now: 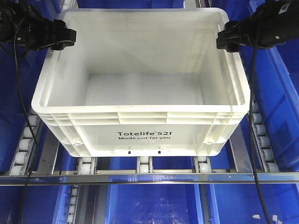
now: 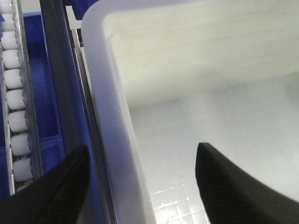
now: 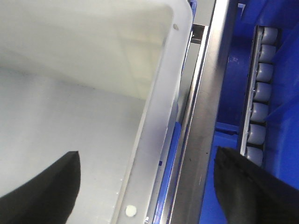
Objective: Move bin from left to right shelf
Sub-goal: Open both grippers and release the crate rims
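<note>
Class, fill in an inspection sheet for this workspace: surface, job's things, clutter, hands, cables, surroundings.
Surface: roller rack with white wheels and a shiny front rail.
Job's things: white Totelife tote sits upright and empty on the rollers.
Clutter: nothing seen.
Hands: left hand and right hand are at the tote's side rims; both wrist views show open fingers straddling the rim, one inside, one outside.
Cables: one black cable hangs at the left, another black cable at the right.
Surroundings: blue bins beside and below the rack.

both arms (image 1: 28, 25) cropped, blue bins (image 1: 280, 93) cropped
</note>
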Robot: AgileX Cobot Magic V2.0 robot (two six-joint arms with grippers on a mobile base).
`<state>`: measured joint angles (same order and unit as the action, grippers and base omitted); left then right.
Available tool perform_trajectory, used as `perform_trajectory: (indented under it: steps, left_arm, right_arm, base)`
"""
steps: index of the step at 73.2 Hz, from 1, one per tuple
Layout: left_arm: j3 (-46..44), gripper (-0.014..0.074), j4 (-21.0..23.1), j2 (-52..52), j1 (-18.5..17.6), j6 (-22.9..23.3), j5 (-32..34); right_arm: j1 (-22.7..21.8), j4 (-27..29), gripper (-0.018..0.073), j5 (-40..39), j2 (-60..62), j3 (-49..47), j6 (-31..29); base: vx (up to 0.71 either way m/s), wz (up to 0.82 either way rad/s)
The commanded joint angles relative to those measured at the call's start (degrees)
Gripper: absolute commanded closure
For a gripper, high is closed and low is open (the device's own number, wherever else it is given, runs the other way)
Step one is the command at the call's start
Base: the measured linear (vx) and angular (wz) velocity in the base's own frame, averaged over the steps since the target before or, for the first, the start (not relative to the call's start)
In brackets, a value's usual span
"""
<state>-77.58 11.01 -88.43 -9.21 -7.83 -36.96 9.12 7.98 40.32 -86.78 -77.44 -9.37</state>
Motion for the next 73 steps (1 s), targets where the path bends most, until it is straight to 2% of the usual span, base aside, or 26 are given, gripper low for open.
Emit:
perform_trajectory:
  steps: [1, 37, 47, 59, 73]
  left_arm:
    - [-1.82, 0.0127, 1.18, 2.67, 0.0, 0.73, 2.63]
    - [-0.54, 0.0127, -0.54, 8.75, 0.0, 0.73, 4.45]
    - [5.01, 0.0127, -1.22, 10.09, 0.0, 0.73, 7.47]
    - [13.01, 0.0127, -1.3, 13.53, 0.0, 0.73, 14.12]
    - [22.5, 0.0127, -2.39, 21.93, 0.0, 0.73, 20.29]
  right_arm:
    - [-0.28, 0.33, 0.0004, -2.17, 2.57, -1.99, 0.09]
    - [-0.28, 1.73, 0.0004, -5.93, 5.65, -0.2, -0.14]
    - [-0.28, 1.68, 0.0004, -12.41, 7.91, 6.64, -0.14]
    - [-0.28, 2.18, 0.0004, -19.88, 12.41, 15.02, -0.18]
    - [-0.28, 1.99, 0.0006, -27.51, 20.88, 24.59, -1.29]
  base:
    - [0.0, 0.0]
    - [0.0, 0.0]
    - [0.0, 0.0]
    - [0.0, 0.0]
    - [0.0, 0.0]
